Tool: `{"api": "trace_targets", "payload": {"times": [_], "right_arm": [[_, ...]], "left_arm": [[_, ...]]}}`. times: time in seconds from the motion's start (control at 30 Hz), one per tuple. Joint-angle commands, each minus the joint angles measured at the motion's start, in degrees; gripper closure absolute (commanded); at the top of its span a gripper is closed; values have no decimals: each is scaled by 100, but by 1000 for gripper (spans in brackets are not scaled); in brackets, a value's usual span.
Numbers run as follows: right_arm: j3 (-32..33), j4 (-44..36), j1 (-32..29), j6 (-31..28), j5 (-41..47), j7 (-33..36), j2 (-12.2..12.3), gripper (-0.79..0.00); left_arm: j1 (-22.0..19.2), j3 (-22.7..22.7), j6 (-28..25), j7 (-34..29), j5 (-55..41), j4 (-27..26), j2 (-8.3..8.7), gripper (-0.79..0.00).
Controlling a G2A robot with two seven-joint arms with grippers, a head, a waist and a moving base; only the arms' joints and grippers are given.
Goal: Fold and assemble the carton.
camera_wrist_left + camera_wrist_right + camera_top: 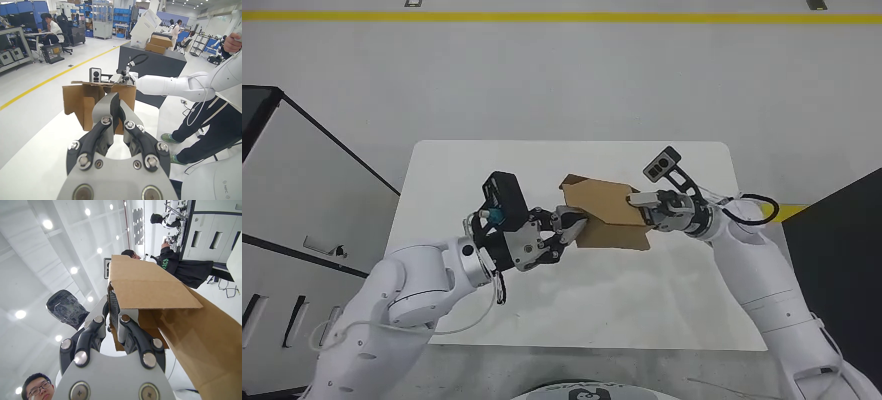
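Left gripper is shut, empty, against the carton at 9 o'clock — right gripper is clamped at 3 o'clock — so it is seemingly braced aloft for folding.

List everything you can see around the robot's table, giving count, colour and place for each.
carton: one, brown, partly folded, held over the table by the right hand
table: one, white, under the arms
floor line: one, yellow, beyond the table
counter: one, dark, beside the table
boxes: several, brown and white, stacked on the counter
left hand: one, silver and black, shut and empty, against the carton
right hand: one, silver and black, shut on a carton edge
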Motion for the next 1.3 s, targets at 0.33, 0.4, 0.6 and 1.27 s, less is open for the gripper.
{"api": "trace_targets", "payload": {"times": [0.33,0.4,0.6,1.27], "right_arm": [[-53,42,41,69,68,65,-17,0],[-59,58,55,66,70,70,-20,0],[-37,126,92,79,64,79,-20,0],[-49,224,139,148,62,142,-28,0]], "left_arm": [[-36,133,-53,4,6,39,-7,0],[-59,136,-46,8,5,47,-9,0],[-92,64,-14,10,-6,74,-5,0],[-201,129,45,-1,20,105,-15,0]]}}
